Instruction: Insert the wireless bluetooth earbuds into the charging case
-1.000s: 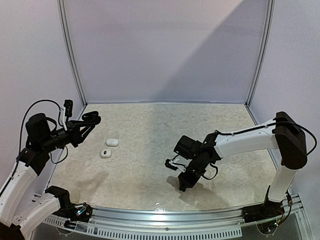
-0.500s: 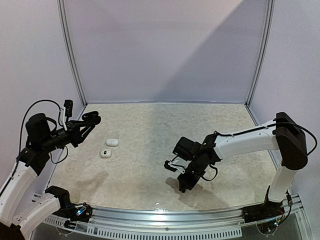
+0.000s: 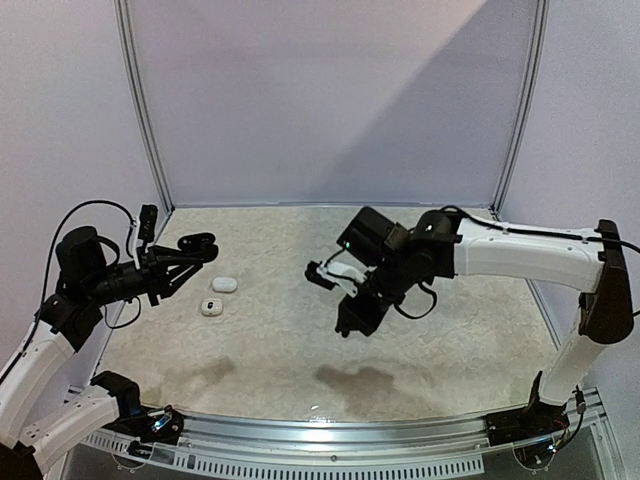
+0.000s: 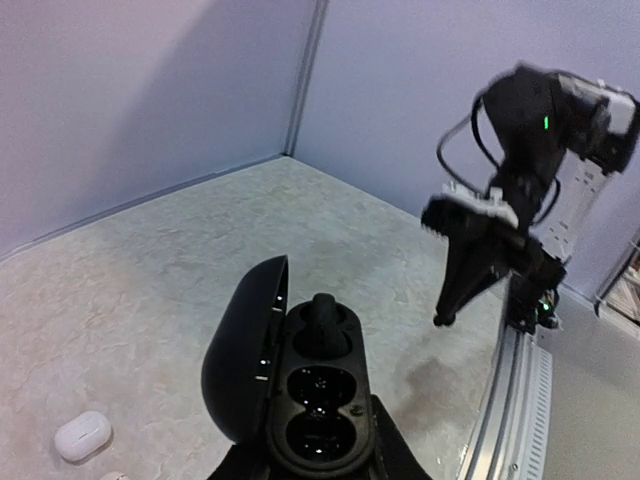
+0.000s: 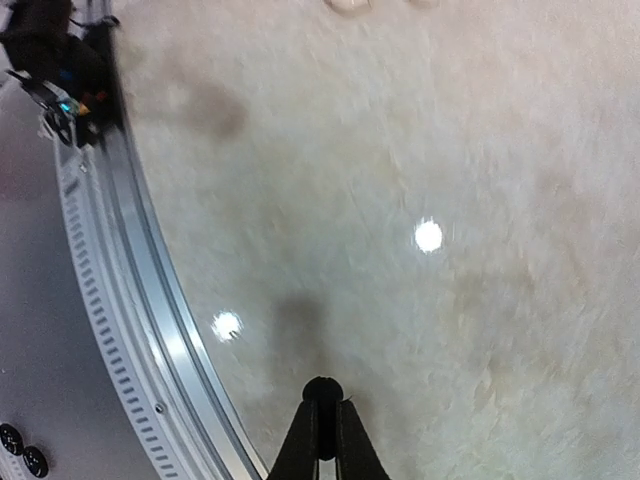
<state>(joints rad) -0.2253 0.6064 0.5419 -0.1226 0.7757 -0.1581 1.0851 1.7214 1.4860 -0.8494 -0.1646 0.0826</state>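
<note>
My left gripper point(image 4: 318, 458) is shut on the black charging case point(image 4: 318, 400), held above the table's left side with its lid swung open to the left. One black earbud point(image 4: 322, 320) sits in the case's far socket; the two nearer sockets look empty. In the top view the case point(image 3: 198, 244) points toward the middle. My right gripper point(image 3: 346, 325) hangs in the air over the middle of the table, shut on a small black earbud point(image 5: 322, 392) that pokes out between its fingertips. In the left wrist view the right gripper point(image 4: 441, 319) points down, beyond the case.
Two white pebble-shaped cases point(image 3: 224, 285) point(image 3: 211, 308) lie on the table's left part, below the held case; one white case point(image 4: 82, 436) shows in the left wrist view. The metal rail point(image 5: 120, 290) runs along the near edge.
My right gripper has finished shutting on the black earbud and has risen from the table near the front edge, moving back and left. My left arm has carried the open case slightly toward the middle.
</note>
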